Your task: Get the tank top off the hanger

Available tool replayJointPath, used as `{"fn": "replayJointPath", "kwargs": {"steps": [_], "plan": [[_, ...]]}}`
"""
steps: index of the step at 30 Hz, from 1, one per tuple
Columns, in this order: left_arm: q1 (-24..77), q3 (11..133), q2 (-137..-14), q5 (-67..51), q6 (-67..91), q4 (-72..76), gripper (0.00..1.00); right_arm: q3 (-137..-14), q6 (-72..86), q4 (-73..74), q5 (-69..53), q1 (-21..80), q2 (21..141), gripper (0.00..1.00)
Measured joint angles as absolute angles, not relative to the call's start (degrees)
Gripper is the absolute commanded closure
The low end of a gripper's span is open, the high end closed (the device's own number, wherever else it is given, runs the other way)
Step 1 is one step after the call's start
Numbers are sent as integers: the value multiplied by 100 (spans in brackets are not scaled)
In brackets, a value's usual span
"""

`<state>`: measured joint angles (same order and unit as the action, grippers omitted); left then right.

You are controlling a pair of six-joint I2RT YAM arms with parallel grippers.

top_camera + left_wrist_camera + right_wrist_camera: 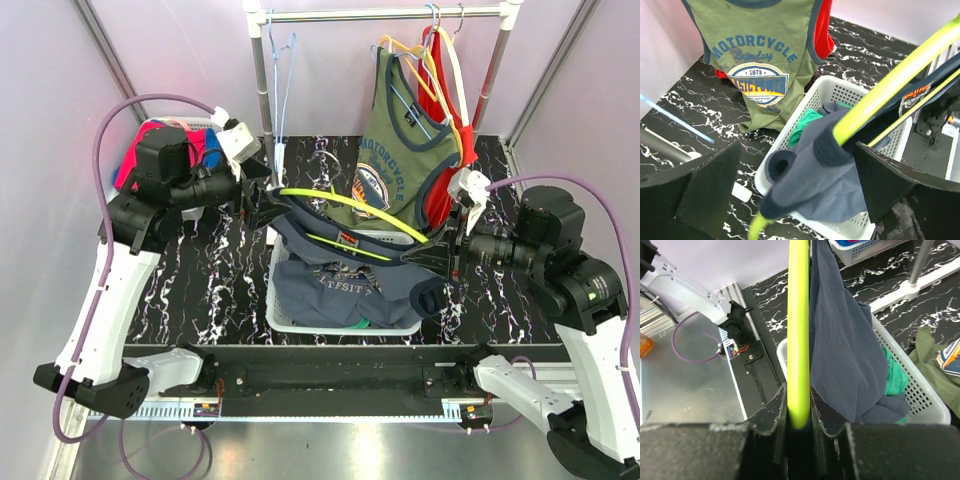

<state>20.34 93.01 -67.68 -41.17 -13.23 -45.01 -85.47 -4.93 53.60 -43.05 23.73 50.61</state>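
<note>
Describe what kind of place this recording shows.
Likely a lab mock-up of a laundry corner: a clothes rail with hung tops, a white laundry basket, and plain enclosure walls around a marbled table.

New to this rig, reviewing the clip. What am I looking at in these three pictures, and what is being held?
Two robot arms are bolted at the near edge of a black marbled table. The top view looks down from above and behind them; the other two pictures come from a camera on each wrist.

The right gripper is shut on a yellow-green plastic hanger, which carries a dark navy tank top over a white perforated plastic basket of clothes. The left gripper is wide open around the hanger's other end, gripping nothing.

Behind, an olive-green printed tank top hangs on a metal rail. A second basket of red and blue clothes sits far left.
</note>
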Motion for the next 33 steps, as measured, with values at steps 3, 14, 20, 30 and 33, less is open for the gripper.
{"fn": "replayJointPath", "kwargs": {"steps": [3,14,20,30,33], "plan": [[2069,9393,-6840,-4191,-1470,-4604,1,-8501,-493,5343,-4466,2373,5109,100],[2574,9585,-7148,-4600,-1653,-4873,45,-8311,-423,5017,-4744,2373,5387,100],[2803,9870,-7336,-4650,-1664,-4934,74,-8235,-388,4884,-4764,2375,5402,100],[3002,9990,-7249,-4571,-2333,-5454,100,-7968,-220,4689,-4560,2298,5406,76],[3035,10016,-7251,-4265,-2364,-5457,100,-7710,-126,4316,-4401,2298,5376,56]]}}
